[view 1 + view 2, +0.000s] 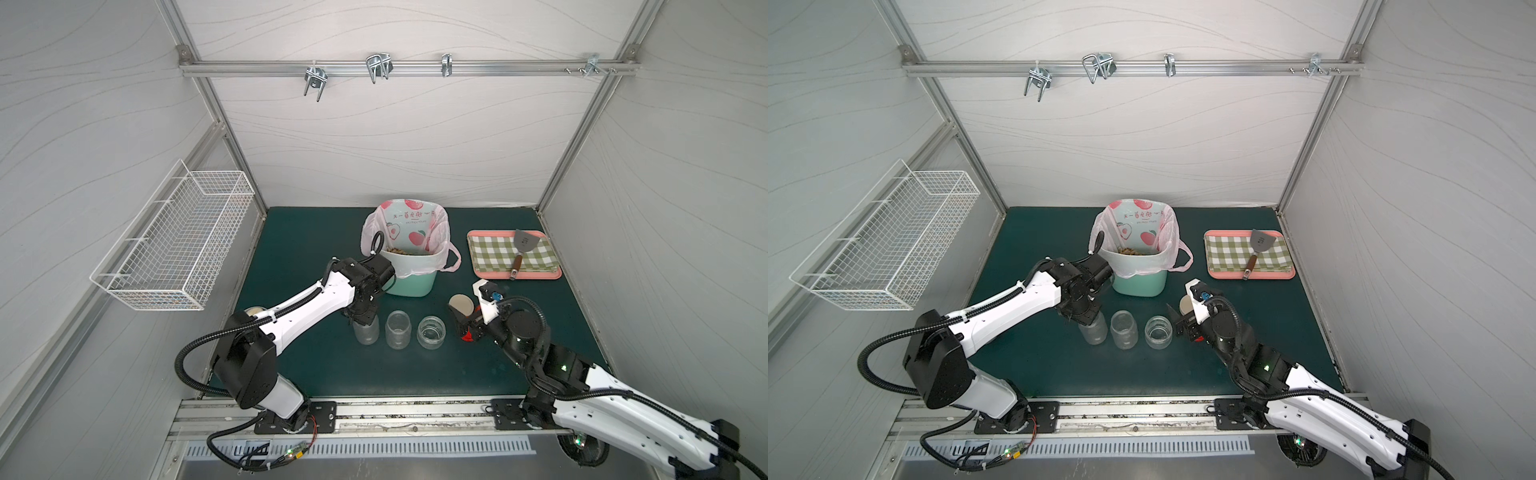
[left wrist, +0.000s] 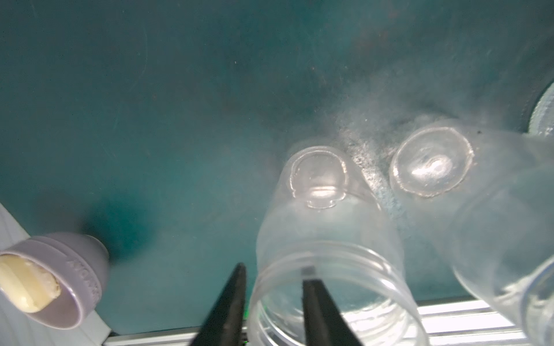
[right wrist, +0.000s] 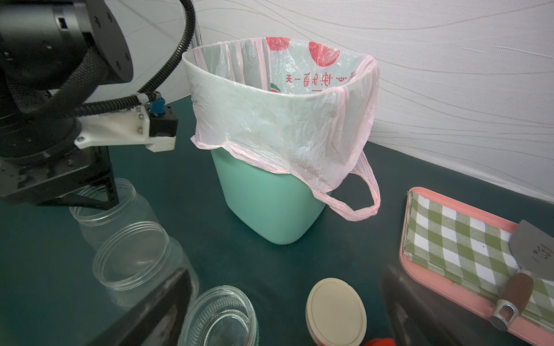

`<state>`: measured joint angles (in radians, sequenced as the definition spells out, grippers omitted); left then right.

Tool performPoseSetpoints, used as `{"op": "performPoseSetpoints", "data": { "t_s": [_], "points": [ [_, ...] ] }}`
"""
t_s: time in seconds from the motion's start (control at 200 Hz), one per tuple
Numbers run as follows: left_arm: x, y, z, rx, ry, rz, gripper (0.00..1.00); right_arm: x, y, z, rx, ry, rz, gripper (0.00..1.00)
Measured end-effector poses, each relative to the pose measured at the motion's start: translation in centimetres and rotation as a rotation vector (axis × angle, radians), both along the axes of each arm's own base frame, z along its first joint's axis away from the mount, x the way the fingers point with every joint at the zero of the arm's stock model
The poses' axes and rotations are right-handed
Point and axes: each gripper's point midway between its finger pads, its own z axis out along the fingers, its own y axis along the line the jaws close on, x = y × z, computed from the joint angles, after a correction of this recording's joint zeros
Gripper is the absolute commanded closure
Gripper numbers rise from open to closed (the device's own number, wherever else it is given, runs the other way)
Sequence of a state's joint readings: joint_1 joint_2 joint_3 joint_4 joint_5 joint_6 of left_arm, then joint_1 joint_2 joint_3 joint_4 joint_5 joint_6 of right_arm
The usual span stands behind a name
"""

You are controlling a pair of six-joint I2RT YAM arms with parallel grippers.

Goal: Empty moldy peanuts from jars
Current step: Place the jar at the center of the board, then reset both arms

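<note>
Three clear jars without lids stand empty in a row on the green mat: a tall jar (image 1: 366, 332) at the left, another tall jar (image 1: 398, 330) in the middle, and a short wide jar (image 1: 431, 331) at the right. My left gripper (image 2: 274, 274) is open over the left jar (image 2: 323, 227), one finger inside the rim and one outside, with slack around the wall. The moldy peanuts (image 1: 399, 250) lie in the bagged mint-green bin (image 1: 411, 282). My right gripper (image 3: 284, 299) stands wide open low over the mat, with a beige lid (image 3: 335, 311) lying between its fingers.
A pink tray (image 1: 515, 275) with a green check cloth and a spatula (image 1: 523, 245) sits at the back right. A red lid (image 3: 379, 341) peeks out below the right gripper. A grey cup (image 2: 51, 284) with something beige inside stands by the left arm. A wire basket (image 1: 174, 241) hangs on the left wall.
</note>
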<state>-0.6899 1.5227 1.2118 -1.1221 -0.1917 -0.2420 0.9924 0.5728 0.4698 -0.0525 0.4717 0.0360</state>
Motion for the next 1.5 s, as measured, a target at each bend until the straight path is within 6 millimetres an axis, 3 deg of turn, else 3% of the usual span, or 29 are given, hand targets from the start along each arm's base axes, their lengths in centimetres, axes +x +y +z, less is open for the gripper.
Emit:
{"op": "performPoseSetpoints", "data": {
  "t_s": [0.14,0.305,0.63,0.755,0.921,1.106,1.291,1.411,1.501],
  "points": [
    [0.0,0.1,0.7,-0.012,-0.025,0.0,0.38,0.0,0.0,0.0,0.001,0.0,0.0,0.01],
    [0.1,0.4,2.4,-0.039,-0.081,-0.002,0.26,0.0,0.0,0.0,0.001,0.0,0.0,0.01],
    [0.4,0.8,8.8,-0.196,-0.317,0.013,0.24,0.0,0.0,0.0,0.001,0.0,0.0,0.01],
    [0.6,1.9,11.7,-0.265,-0.481,0.045,0.23,0.1,-0.1,0.0,0.001,0.001,-0.004,0.01],
    [0.1,3.7,13.6,-0.342,-0.646,0.097,0.23,0.2,-0.3,-0.4,-0.005,0.005,-0.016,0.01],
    [0.1,4.4,13.9,-0.402,-0.755,0.124,0.26,0.9,-1.5,-0.3,-0.002,-0.005,-0.076,0.01],
    [1.4,5.0,13.6,-0.413,-0.888,0.163,0.21,2.3,-4.1,0.4,0.012,-0.025,-0.201,0.01],
    [2.5,6.5,12.4,-0.349,-1.027,0.197,0.25,3.4,-6.3,0.6,0.014,-0.034,-0.302,0.01],
    [3.2,8.0,10.5,-0.268,-1.12,0.225,0.22,4.3,-8.0,0.6,0.012,-0.038,-0.38,0.01]
  ]
}}
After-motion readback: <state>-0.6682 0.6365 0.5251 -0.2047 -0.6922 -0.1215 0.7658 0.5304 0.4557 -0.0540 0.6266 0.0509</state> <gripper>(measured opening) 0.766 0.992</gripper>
